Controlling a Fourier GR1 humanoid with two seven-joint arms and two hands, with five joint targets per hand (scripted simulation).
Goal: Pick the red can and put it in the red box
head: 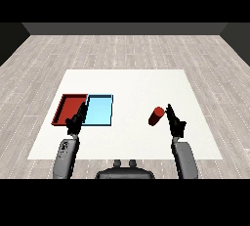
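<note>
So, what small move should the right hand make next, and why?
Probably a short move to its left, so the right hand can curl round the red can. The can lies on the white table just beside that hand, not yet held, and the fingers look straight. The red tray is far across, past the blue tray, so grasping comes first.

1 red can [156, 116], 1 red tray [64, 105], 1 light blue tray [101, 111], 2 robot hands [76, 120] [175, 122]
</note>
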